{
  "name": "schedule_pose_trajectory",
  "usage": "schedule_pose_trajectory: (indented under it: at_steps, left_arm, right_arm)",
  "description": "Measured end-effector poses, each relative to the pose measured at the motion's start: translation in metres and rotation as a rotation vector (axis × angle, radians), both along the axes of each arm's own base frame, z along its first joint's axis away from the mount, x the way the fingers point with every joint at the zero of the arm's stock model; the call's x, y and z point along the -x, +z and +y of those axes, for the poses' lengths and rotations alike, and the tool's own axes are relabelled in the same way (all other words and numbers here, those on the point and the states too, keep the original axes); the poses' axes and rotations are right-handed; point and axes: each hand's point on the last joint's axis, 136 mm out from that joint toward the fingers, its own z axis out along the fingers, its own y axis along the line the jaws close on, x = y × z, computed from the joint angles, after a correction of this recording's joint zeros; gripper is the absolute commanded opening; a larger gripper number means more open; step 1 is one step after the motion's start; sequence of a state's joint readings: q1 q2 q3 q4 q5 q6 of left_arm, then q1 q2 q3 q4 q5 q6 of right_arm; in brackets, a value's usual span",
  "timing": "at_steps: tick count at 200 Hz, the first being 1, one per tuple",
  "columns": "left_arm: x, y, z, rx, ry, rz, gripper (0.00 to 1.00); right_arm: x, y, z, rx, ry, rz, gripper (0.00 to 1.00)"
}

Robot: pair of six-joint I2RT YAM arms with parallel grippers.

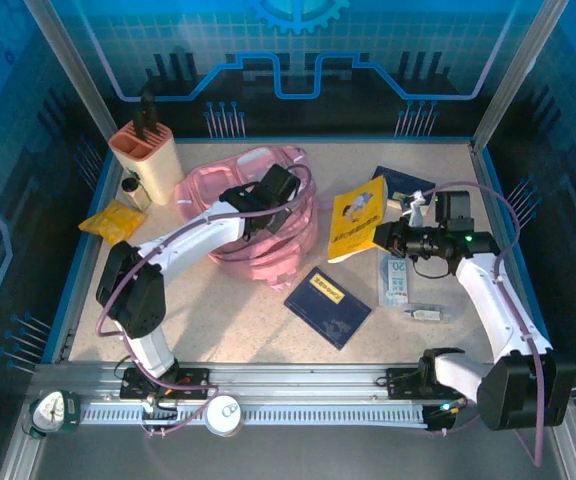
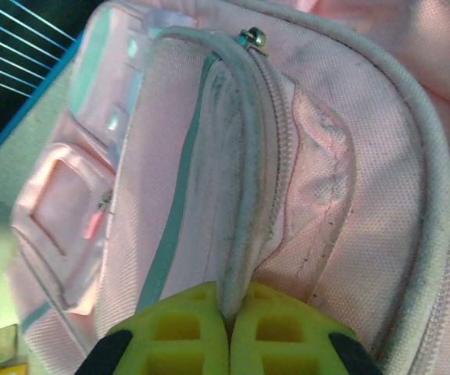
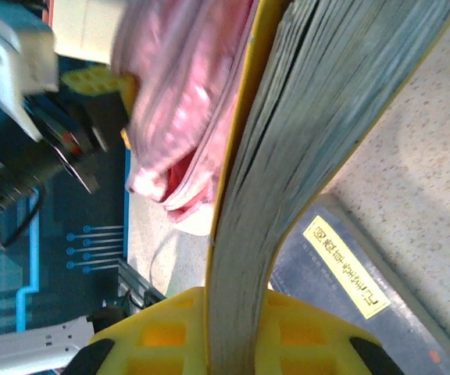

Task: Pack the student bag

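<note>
left gripper [image 2: 229, 312] pinches the student bag [image 2: 326, 195], right gripper [image 3: 233, 316] clamps a yellow book [image 3: 319, 101], over a blue-walled speckled table [image 1: 238, 318].

Robot test booth, blue printed walls [image 1: 288, 60]

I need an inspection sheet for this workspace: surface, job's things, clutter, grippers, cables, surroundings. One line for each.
Surface: speckled table, no spills seen.
Job's things: pink bag at back centre; yellow book to its right, held tilted.
Clutter: blue booklet, pen holder, yellow packet, clear packet.
Grippers: left gripper shut on the bag's piped edge; right gripper shut on the book.
Cables: purple cable loops off each arm.
Surroundings: blue walls, metal rail at near edge.
</note>
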State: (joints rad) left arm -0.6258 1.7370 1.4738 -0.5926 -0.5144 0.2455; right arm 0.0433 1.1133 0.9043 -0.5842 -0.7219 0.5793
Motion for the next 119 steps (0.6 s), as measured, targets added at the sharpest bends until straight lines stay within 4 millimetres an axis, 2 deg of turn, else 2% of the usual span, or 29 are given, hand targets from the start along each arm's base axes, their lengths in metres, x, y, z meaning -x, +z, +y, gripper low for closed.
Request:
schedule_pose_trajectory:
  at_steps: [29, 69, 98, 119]
  left_arm:
    - [-0.007, 0.031, 0.002, 0.016, -0.006, -0.055, 0.00]
    - [-0.013, 0.059, 0.003, 0.018, -0.018, -0.090, 0.00]
    - [-0.017, 0.077, 0.005, 0.027, -0.018, -0.116, 0.00]
    - [-0.017, 0.078, 0.004, 0.033, -0.022, -0.116, 0.00]
  right_arm:
    - [0.016, -0.003, 0.020, -0.027, 0.067, 0.000, 0.00]
    - [0.031, -0.009, 0.046, -0.038, 0.148, -0.002, 0.00]
    - [0.041, -0.018, 0.079, -0.042, 0.228, 0.005, 0.03]
    - [0.046, -0.033, 0.106, -0.054, 0.278, 0.027, 0.03]
